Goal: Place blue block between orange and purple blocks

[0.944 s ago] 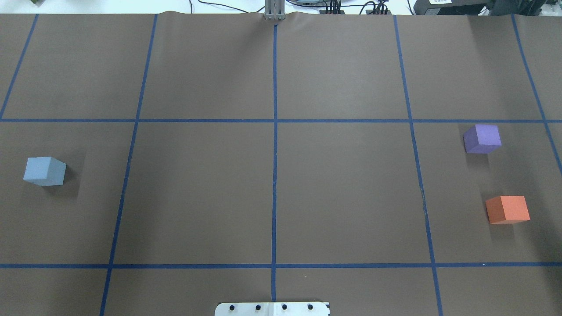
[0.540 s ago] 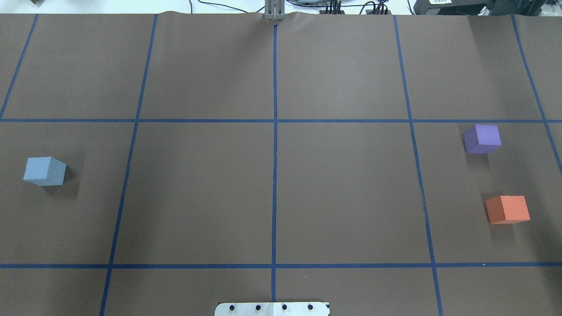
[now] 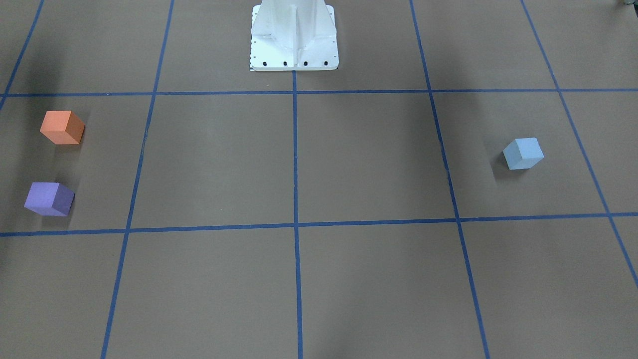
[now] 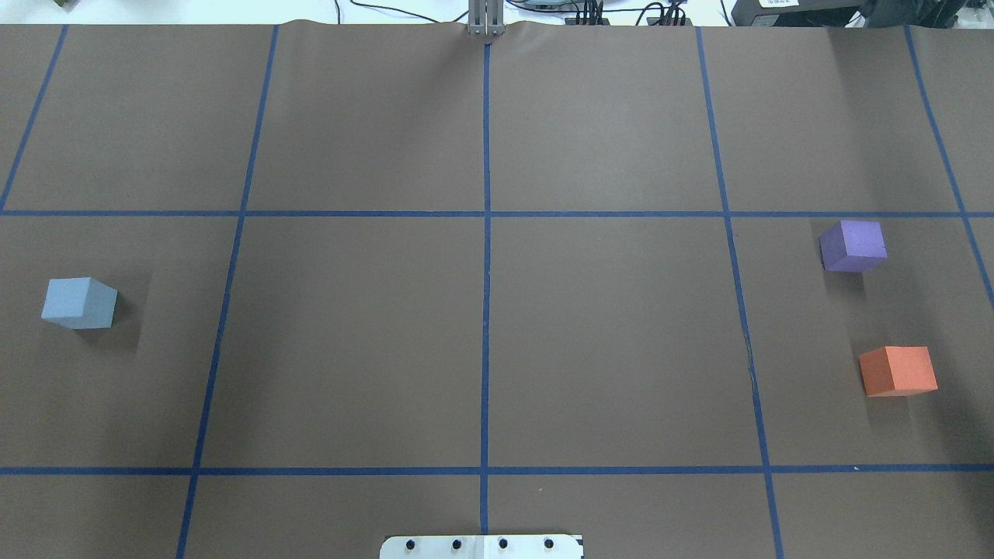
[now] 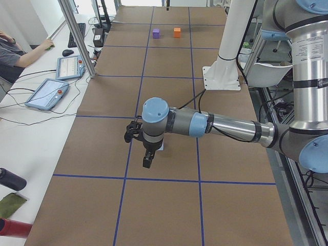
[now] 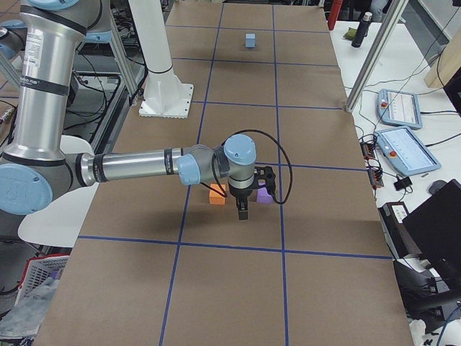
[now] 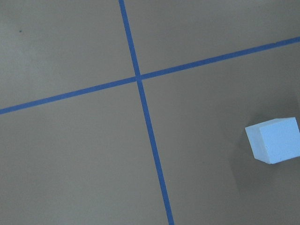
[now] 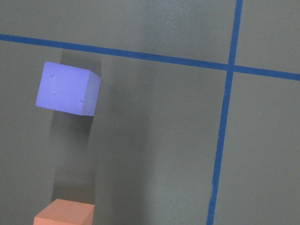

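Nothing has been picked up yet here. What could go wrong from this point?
In the overhead view the blue block lies far left, the purple block and orange block far right: a long carry, perhaps a hand-over, where it could slip. The gap between those two looks little wider than a block, so placing may nudge either.

The left arm (image 5: 225,125) stretches out level above the tabletop (image 5: 169,205), wrist bent so the left end effector (image 5: 147,163) points straight down. The right arm (image 6: 137,166) does likewise, right end effector (image 6: 243,213) hanging downward. I can't make out either's finger spacing.
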Available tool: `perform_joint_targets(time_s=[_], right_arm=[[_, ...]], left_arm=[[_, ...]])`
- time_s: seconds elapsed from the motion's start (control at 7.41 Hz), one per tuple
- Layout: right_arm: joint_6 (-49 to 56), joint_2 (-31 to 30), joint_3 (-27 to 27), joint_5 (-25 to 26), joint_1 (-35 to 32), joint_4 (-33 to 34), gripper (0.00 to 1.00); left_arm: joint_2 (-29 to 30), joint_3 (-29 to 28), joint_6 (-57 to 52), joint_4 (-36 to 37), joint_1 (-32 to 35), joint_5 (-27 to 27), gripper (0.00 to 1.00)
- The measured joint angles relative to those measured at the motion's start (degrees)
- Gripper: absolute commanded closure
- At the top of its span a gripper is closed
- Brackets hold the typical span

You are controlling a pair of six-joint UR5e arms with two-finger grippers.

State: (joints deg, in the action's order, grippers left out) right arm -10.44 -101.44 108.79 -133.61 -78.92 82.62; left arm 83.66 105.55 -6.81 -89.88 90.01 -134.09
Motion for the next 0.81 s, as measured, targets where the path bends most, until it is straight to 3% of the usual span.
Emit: perform_joint_targets(time_s=[0.4,0.81], right_arm=[[-2.3,1.6,0.0,0.1,1.6,0.0,0.0],[-2.6,1.8,0.0,0.1,1.9,0.0,0.0]], left_arm=[[2.6,-7.0,5.6,-10.6,-5.7,-3.1,0.0],[3.0,-8.0,31.2,-22.8,-18.5,-2.5,0.0]])
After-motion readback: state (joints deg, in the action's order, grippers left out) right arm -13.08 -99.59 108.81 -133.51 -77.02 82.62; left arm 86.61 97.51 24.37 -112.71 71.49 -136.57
